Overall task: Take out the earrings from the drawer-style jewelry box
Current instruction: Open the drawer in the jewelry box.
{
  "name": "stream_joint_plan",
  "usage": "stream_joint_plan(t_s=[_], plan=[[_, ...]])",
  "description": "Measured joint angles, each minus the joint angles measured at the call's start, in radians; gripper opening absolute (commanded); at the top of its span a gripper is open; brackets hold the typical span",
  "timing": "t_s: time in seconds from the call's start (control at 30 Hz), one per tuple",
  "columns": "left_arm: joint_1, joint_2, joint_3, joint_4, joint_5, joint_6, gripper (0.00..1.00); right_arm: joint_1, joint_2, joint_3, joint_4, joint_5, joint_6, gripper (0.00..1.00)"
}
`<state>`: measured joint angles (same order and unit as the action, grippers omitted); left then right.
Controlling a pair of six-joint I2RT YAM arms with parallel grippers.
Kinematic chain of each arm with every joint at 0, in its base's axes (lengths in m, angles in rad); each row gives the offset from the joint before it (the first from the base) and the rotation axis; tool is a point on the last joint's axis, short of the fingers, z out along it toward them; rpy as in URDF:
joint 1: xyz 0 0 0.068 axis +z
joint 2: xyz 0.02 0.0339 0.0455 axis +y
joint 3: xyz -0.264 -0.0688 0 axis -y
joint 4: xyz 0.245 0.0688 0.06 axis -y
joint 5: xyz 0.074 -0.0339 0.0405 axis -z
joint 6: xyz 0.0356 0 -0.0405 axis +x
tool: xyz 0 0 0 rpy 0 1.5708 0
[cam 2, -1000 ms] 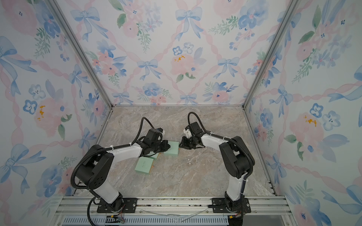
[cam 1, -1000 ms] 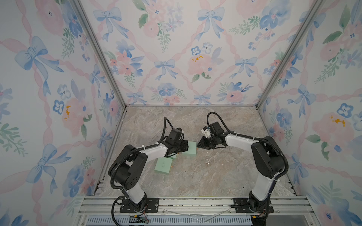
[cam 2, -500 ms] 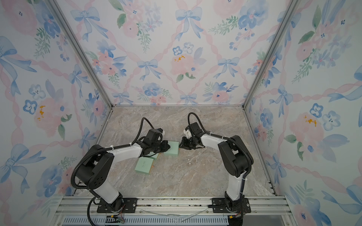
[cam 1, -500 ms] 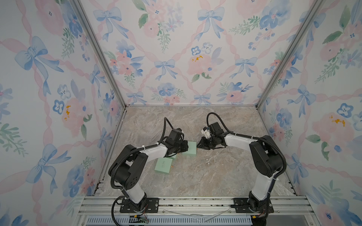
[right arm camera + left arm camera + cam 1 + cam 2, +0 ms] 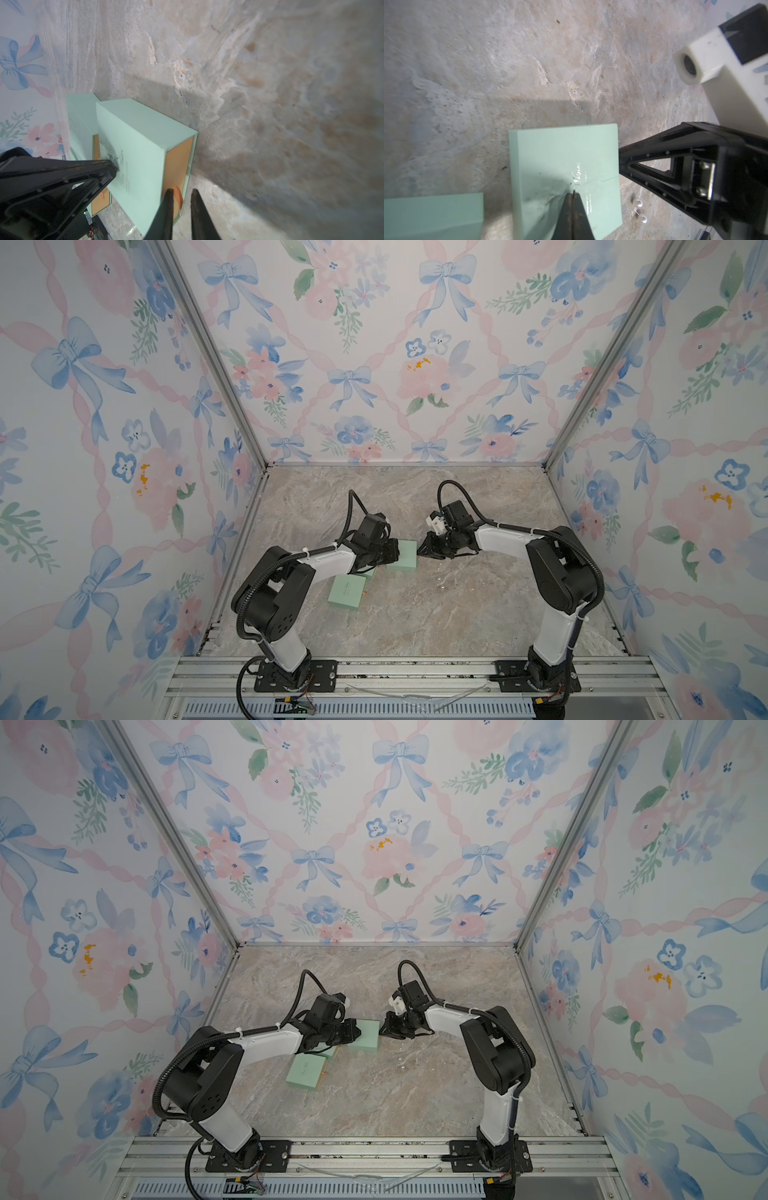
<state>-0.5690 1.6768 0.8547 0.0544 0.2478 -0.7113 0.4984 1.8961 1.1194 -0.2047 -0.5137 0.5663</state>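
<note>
Mint box (image 5: 403, 556) pinned by our closed left gripper (image 5: 573, 194), we've nudged the right gripper (image 5: 181, 191), jaws slightly parted, around its orange tab (image 5: 178, 197), ready to pull.

Two tiny pearly earrings (image 5: 639, 203) lie loose just beside the mint-green jewelry box (image 5: 564, 162).

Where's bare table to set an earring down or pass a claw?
Free: far strip of table below the back wall; near strip between the nearer box and the rail. Crowded: centre, left claw on the farther box, right claw at its end, earrings loose beside it.
</note>
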Motion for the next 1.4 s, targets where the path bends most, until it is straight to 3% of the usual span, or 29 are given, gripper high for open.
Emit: stream_joint_plan(t_s=[0.87,1.4], plan=[[0.000,0.000,0.000,0.000,-0.003,0.000,0.00,0.015,0.018,0.006,0.000,-0.008,0.003,0.16],[0.000,0.000,0.000,-0.001,-0.004,0.000,0.00,0.015,0.018,0.014,-0.003,-0.007,0.002,0.05]])
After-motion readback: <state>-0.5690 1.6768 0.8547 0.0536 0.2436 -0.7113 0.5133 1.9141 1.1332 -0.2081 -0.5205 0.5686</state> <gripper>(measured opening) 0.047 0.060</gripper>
